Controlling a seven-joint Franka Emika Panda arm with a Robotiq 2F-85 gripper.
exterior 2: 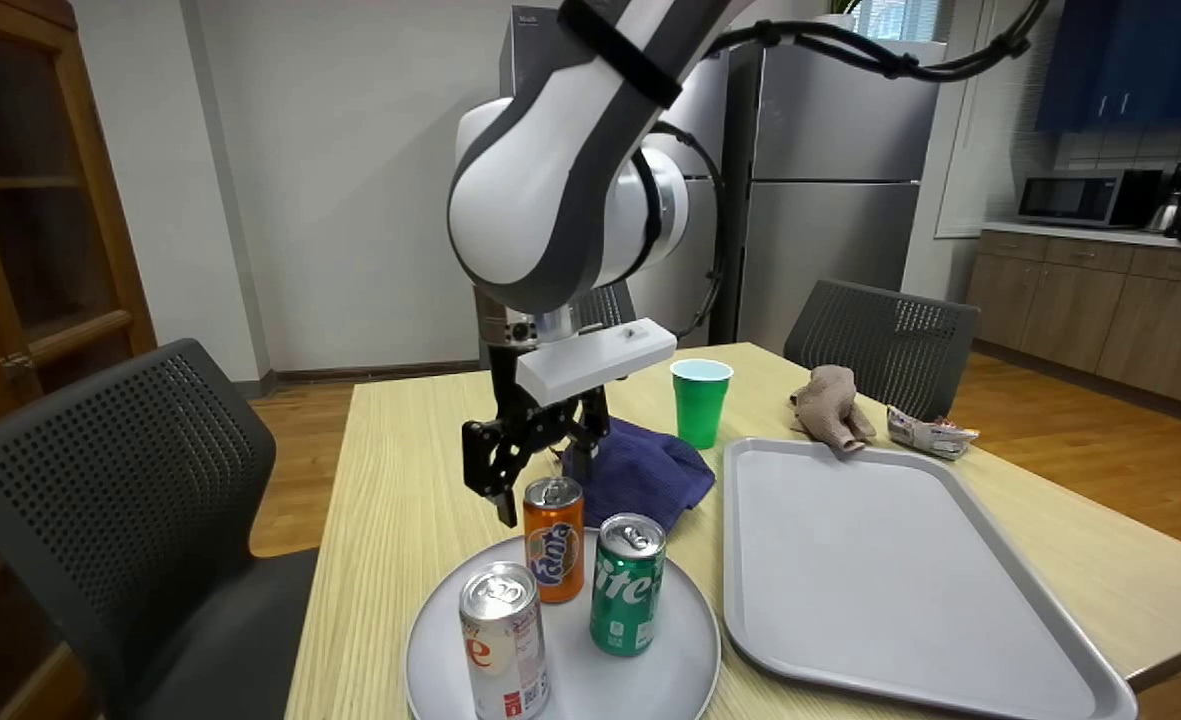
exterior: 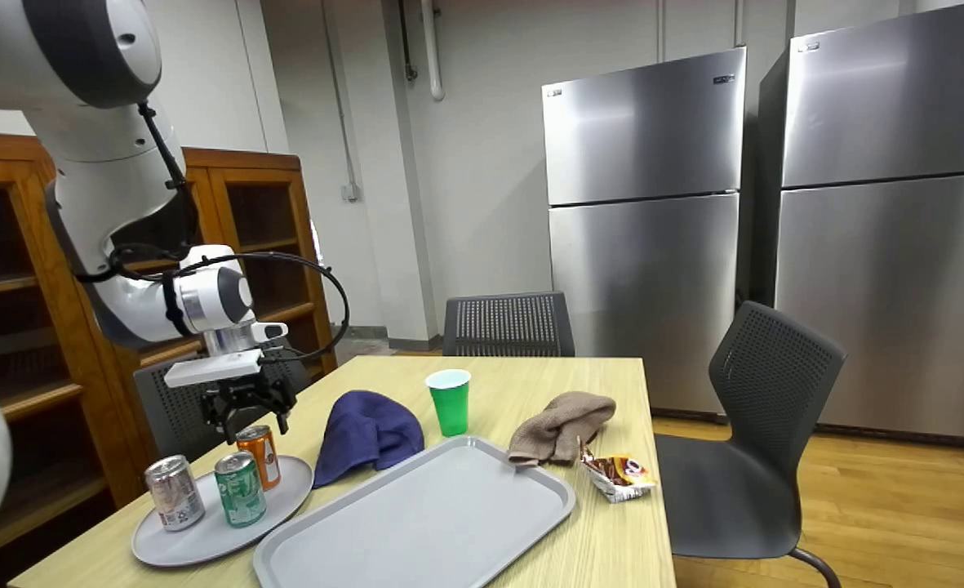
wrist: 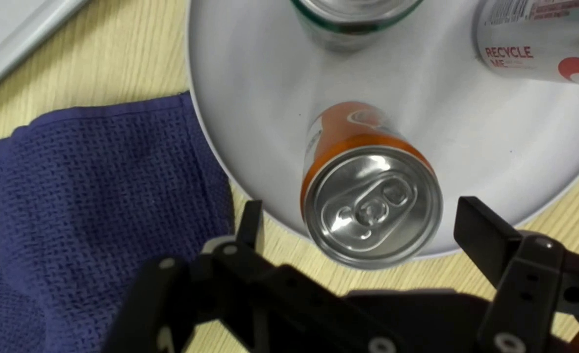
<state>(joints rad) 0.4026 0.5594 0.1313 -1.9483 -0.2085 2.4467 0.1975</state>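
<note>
The arm [exterior 2: 520,215] arches over the table [exterior 2: 400,470] and bends sharply at the wrist, so that the gripper [wrist: 362,211] hangs below it with its fingers [wrist: 485,235] pointing down. A white bar [exterior 2: 595,360] sits aslant on the wrist, and a black cable [exterior 2: 880,62] is strapped along the links. The fingers are spread wide, one to either side of the top of the orange can [exterior 2: 555,545]; in the wrist view its lid lies between them with a gap on both sides, though their exact height against the lid cannot be told. That can stands upright on the round plate [exterior 2: 590,690], near the rim on its far side in both exterior views. The green can [exterior 2: 628,590] stands on the plate toward the tray [exterior 2: 890,570], the silver can [exterior 2: 503,640] toward the table edge where a black chair [exterior 2: 130,520] stands. A dark blue cloth [wrist: 108,196] lies beside the plate's rim, and a green cup [exterior 2: 700,405] stands just past a corner of the tray. A brown cloth [exterior: 563,429] is bunched at the tray's far edge, with a snack wrapper [exterior: 616,474] beside it near the table's edge.
</note>
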